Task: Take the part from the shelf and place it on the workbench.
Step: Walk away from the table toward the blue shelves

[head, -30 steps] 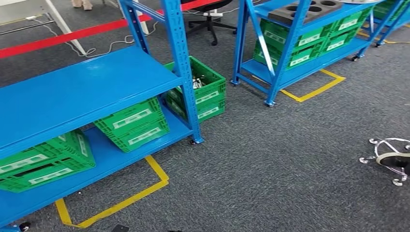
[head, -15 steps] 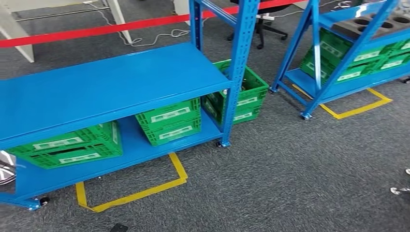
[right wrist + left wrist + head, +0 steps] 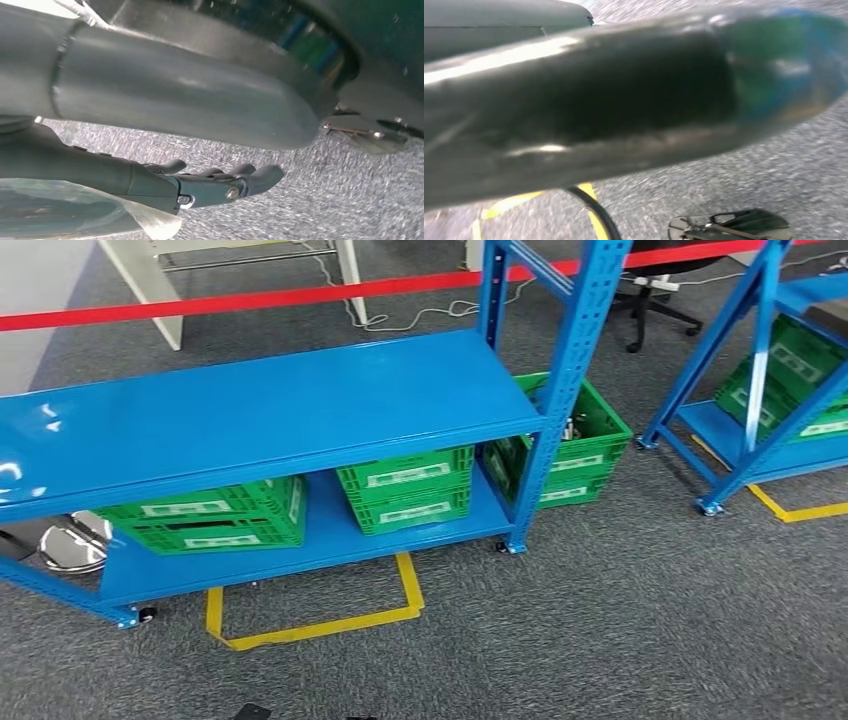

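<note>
A blue metal shelf (image 3: 270, 400) is standing on grey carpet (image 3: 620, 620) in the head view, its upper board lying bare and glossy; two stacks of two green crates (image 3: 405, 488) each are sitting side by side on its lower board, and a third stack of two green crates (image 3: 585, 445) is sitting on the floor just past its right post; a yellow tape outline (image 3: 320, 625) is marking the carpet in front of it; a red barrier strip (image 3: 250, 298) is running behind it; a second blue rack (image 3: 760, 390) is standing well apart to the right. I cannot tell where the part is lying. The right hand (image 3: 215, 182) is hanging above carpet, its fingers (image 3: 260, 176) extending loosely and gripping nothing; the left hand's state I cannot tell, since a blurred dark surface is covering that wrist picture.
</note>
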`<control>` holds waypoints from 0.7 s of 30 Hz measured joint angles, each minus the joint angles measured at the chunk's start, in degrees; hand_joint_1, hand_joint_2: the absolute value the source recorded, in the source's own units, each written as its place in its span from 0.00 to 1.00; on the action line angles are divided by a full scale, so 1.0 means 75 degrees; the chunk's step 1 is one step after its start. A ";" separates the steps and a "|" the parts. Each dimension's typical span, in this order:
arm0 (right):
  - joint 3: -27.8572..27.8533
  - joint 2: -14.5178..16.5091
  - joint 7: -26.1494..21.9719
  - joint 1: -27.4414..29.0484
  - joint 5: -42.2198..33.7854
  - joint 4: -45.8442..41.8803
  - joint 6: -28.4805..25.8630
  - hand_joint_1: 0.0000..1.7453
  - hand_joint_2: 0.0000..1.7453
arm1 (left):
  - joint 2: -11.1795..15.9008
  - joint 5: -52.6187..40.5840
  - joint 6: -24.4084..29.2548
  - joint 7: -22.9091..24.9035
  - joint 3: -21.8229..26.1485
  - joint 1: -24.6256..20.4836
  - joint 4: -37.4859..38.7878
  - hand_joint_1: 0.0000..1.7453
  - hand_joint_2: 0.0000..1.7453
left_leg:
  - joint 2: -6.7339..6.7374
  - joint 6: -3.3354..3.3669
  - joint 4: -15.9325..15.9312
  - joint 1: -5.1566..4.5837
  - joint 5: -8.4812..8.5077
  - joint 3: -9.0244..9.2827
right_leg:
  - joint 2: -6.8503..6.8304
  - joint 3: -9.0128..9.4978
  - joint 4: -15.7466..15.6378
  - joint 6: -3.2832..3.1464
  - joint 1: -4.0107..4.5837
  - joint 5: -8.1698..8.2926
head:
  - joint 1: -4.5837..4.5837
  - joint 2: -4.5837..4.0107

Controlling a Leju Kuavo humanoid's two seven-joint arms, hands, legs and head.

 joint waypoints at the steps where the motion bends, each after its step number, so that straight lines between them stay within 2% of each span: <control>1: -0.0001 0.0000 -0.0004 -0.0005 0.0004 0.0000 0.0001 0.00 0.00 | 0.0000 -0.0006 0.0001 0.0027 0.0001 0.0009 0.0002 0.00 0.00 | 0.0063 0.0027 -0.0439 -0.0005 0.0284 0.0214 | -0.0096 0.0043 0.0000 0.0015 0.0003 -0.0032 | -0.0001 0.0000; 2: -0.0001 0.0000 -0.0009 -0.0008 0.0009 0.0000 0.0002 0.00 0.00 | -0.0001 -0.0007 0.0001 0.0052 0.0001 0.0009 0.0004 0.00 0.00 | 0.0219 0.0064 -0.0938 -0.0033 0.0511 0.0466 | -0.0181 0.0067 -0.0002 0.0040 0.0009 -0.0067 | -0.0001 0.0000; 3: -0.0001 0.0000 -0.0012 -0.0010 0.0015 0.0000 0.0001 0.00 0.00 | -0.0002 0.0009 -0.0004 0.0071 0.0004 -0.0003 0.0004 0.00 0.00 | 0.0381 0.0107 -0.1384 -0.0077 0.0647 0.0685 | -0.0265 0.0092 0.0000 0.0077 0.0026 -0.0108 | -0.0004 0.0000; 4: -0.0001 0.0000 -0.0014 -0.0016 0.0020 0.0000 -0.0002 0.00 0.00 | -0.0009 0.0051 -0.0018 0.0081 0.0013 -0.0020 0.0005 0.00 0.00 | 0.0512 0.0147 -0.1674 -0.0117 0.0694 0.0821 | -0.0352 0.0104 -0.0004 0.0114 0.0046 -0.0144 | 0.0000 0.0000; 5: -0.0001 0.0000 -0.0014 -0.0030 0.0026 0.0000 -0.0005 0.00 0.00 | -0.0015 0.0097 -0.0034 0.0084 0.0028 -0.0030 0.0006 0.00 0.00 | 0.0580 0.0179 -0.1786 -0.0153 0.0656 0.0868 | -0.0439 0.0111 -0.0018 0.0149 0.0064 -0.0170 | 0.0009 0.0000; 7: 0.0000 0.0000 -0.0007 -0.0075 0.0082 -0.0006 -0.0026 0.00 0.00 | -0.0026 0.0173 -0.0056 0.0085 0.0071 -0.0018 0.0006 0.00 0.00 | 0.0443 0.0245 -0.1858 -0.0143 0.0649 0.0871 | -0.0588 0.0213 -0.0068 0.0214 0.0081 -0.0206 | 0.0023 0.0000; 8: 0.0002 0.0000 0.0001 -0.0094 0.0136 -0.0012 -0.0043 0.00 0.00 | -0.0026 0.0184 -0.0057 0.0086 0.0090 -0.0001 0.0006 0.00 0.00 | 0.0361 0.0282 -0.1902 -0.0120 0.0667 0.0896 | -0.0515 0.0246 -0.0052 0.0248 0.0075 -0.0255 | 0.0039 0.0000; 9: 0.0008 0.0000 0.0018 -0.0102 0.0208 -0.0017 -0.0062 0.00 0.00 | -0.0028 0.0191 -0.0056 0.0087 0.0106 0.0006 0.0006 0.00 0.00 | 0.0277 0.0320 -0.1950 -0.0094 0.0692 0.0921 | -0.0333 0.0209 0.0094 0.0278 0.0070 -0.0366 | 0.0054 0.0000; 10: 0.0021 -0.0001 0.0045 -0.0103 0.0289 -0.0021 -0.0077 0.00 0.00 | -0.0033 0.0195 -0.0057 0.0089 0.0119 -0.0003 0.0006 0.00 0.00 | 0.0188 0.0353 -0.1989 -0.0067 0.0713 0.0949 | -0.0090 0.0044 0.0424 0.0300 0.0061 -0.0548 | 0.0073 0.0000; 11: 0.0041 -0.0004 0.0075 -0.0099 0.0363 -0.0021 -0.0087 0.00 0.00 | -0.0040 0.0195 -0.0060 0.0090 0.0127 -0.0016 0.0007 0.00 0.00 | 0.0099 0.0372 -0.1997 -0.0065 0.0718 0.0953 | 0.0160 -0.0205 0.0904 0.0312 0.0058 -0.0759 | 0.0100 0.0000; 12: 0.0062 -0.0008 0.0106 -0.0094 0.0426 -0.0020 -0.0093 0.00 0.00 | -0.0047 0.0195 -0.0067 0.0091 0.0134 -0.0031 0.0007 0.00 0.00 | -0.0003 0.0388 -0.1995 -0.0063 0.0717 0.0950 | 0.0305 -0.0515 0.1454 0.0318 0.0059 -0.0953 | 0.0110 0.0000; 13: 0.0084 -0.0012 0.0132 -0.0092 0.0472 -0.0020 -0.0095 0.00 0.00 | -0.0052 0.0194 -0.0076 0.0091 0.0138 -0.0040 0.0008 0.00 0.00 | -0.0110 0.0395 -0.1994 -0.0062 0.0713 0.0954 | 0.0365 -0.0796 0.1894 0.0325 0.0060 -0.1043 | 0.0119 0.0000; 14: 0.0102 -0.0018 0.0150 -0.0091 0.0498 -0.0020 -0.0096 0.00 0.00 | -0.0055 0.0195 -0.0084 0.0091 0.0142 -0.0041 0.0009 0.00 0.00 | -0.0216 0.0399 -0.1992 -0.0062 0.0706 0.0965 | 0.0385 -0.0975 0.2087 0.0329 0.0061 -0.0983 | 0.0121 0.0000; 15: 0.0115 -0.0023 0.0160 -0.0097 0.0511 -0.0020 -0.0097 0.00 0.00 | -0.0056 0.0196 -0.0091 0.0091 0.0146 -0.0039 0.0009 0.00 0.00 | -0.0330 0.0394 -0.1989 -0.0058 0.0697 0.0984 | 0.0399 -0.1012 0.1972 0.0333 0.0057 -0.0758 | 0.0120 0.0000; 16: 0.0127 -0.0028 0.0172 -0.0104 0.0520 -0.0020 -0.0097 0.00 0.00 | -0.0058 0.0200 -0.0096 0.0091 0.0148 -0.0040 0.0009 0.00 0.00 | -0.0446 0.0378 -0.1982 -0.0051 0.0684 0.1006 | 0.0444 -0.0905 0.1571 0.0334 0.0044 -0.0415 | 0.0121 0.0000; 17: 0.0137 -0.0035 0.0181 -0.0106 0.0525 -0.0020 -0.0098 0.00 0.00 | -0.0061 0.0206 -0.0101 0.0091 0.0149 -0.0041 0.0009 0.00 0.00 | -0.0556 0.0353 -0.1972 -0.0041 0.0666 0.1019 | 0.0593 -0.0731 0.1063 0.0335 0.0018 -0.0092 | 0.0125 0.0000; 18: 0.0149 -0.0039 0.0187 -0.0106 0.0530 -0.0017 -0.0108 0.00 0.00 | -0.0063 0.0215 -0.0104 0.0091 0.0152 -0.0050 0.0009 0.00 0.00 | -0.0667 0.0317 -0.1938 -0.0043 0.0643 0.1011 | 0.0810 -0.0551 0.0578 0.0336 -0.0018 0.0129 | 0.0132 0.0000; 19: 0.0163 -0.0043 0.0192 -0.0100 0.0546 -0.0014 -0.0149 0.00 0.00 | -0.0065 0.0227 -0.0106 0.0091 0.0156 -0.0060 0.0009 0.00 0.00 | -0.0763 0.0275 -0.1912 -0.0041 0.0636 0.0986 | 0.0993 -0.0420 0.0265 0.0324 -0.0043 0.0232 | 0.0133 0.0000; 20: 0.0181 -0.0046 0.0191 -0.0098 0.0579 -0.0012 -0.0250 0.00 0.00 | -0.0065 0.0239 -0.0105 0.0091 0.0164 -0.0062 0.0009 0.00 0.00 | -0.0844 0.0230 -0.1898 -0.0034 0.0637 0.0950 | 0.1127 -0.0356 0.0131 0.0300 -0.0052 0.0228 | 0.0140 0.0000; 21: 0.0203 -0.0048 0.0191 -0.0098 0.0621 -0.0010 -0.0394 0.00 0.00 | -0.0064 0.0254 -0.0101 0.0091 0.0181 -0.0058 0.0009 0.00 0.00 | -0.0922 0.0184 -0.1889 -0.0024 0.0651 0.0918 | 0.1141 -0.0329 0.0096 0.0263 -0.0043 0.0208 | 0.0139 0.0000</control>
